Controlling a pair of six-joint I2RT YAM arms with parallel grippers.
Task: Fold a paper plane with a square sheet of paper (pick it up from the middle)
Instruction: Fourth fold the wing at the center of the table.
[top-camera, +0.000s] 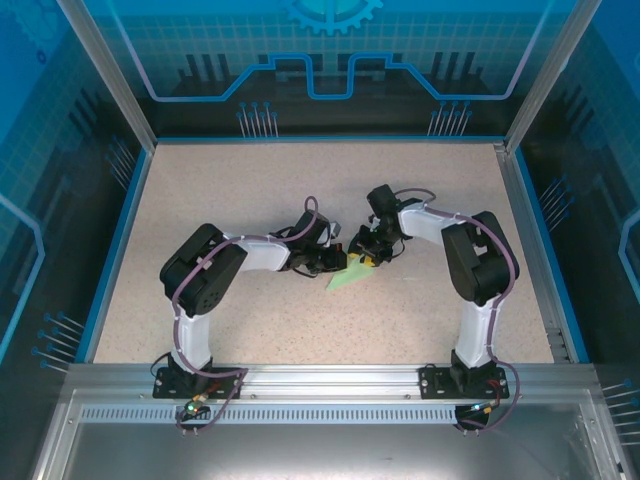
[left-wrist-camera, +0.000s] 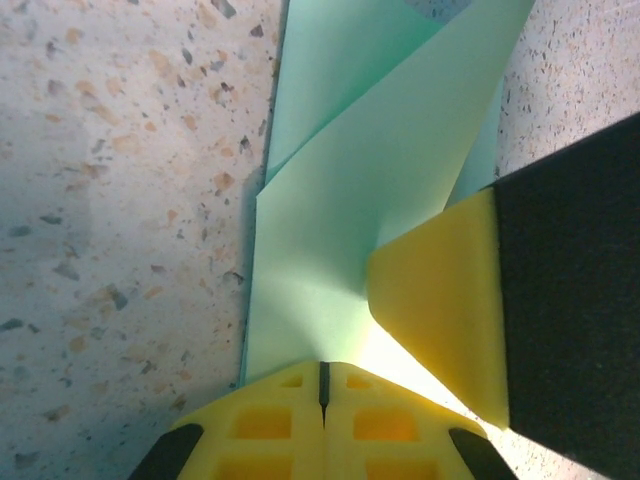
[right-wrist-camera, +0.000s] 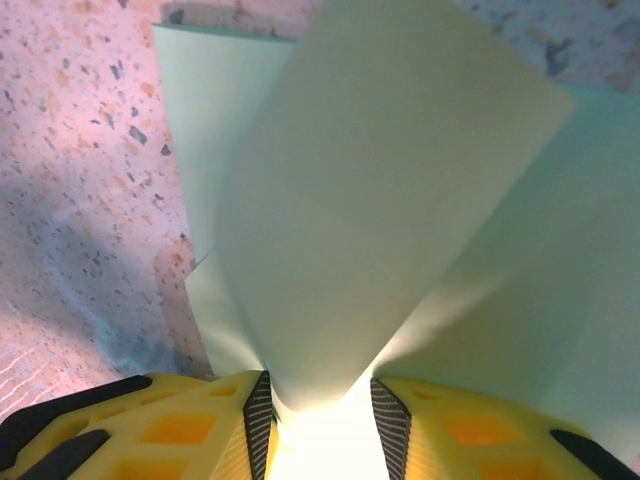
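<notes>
The pale mint-green sheet of paper (top-camera: 345, 277) lies at the table's centre, folded into a narrow pointed shape with its tip toward the near left. My left gripper (top-camera: 338, 263) is at its left edge. In the left wrist view this gripper (left-wrist-camera: 322, 375) is shut, its tips pinching the paper's edge. My right gripper (top-camera: 370, 258) stands on the paper's far end, and one of its yellow fingers (left-wrist-camera: 440, 300) touches a raised flap. In the right wrist view its jaws (right-wrist-camera: 320, 400) stand apart, and that flap (right-wrist-camera: 380, 200) rises between them.
The speckled beige table (top-camera: 250, 180) is bordered by a blue rim, with blue printed walls on three sides. An aluminium rail (top-camera: 330, 378) carries both arm bases at the near edge. Both forearms reach inward and nearly meet over the paper.
</notes>
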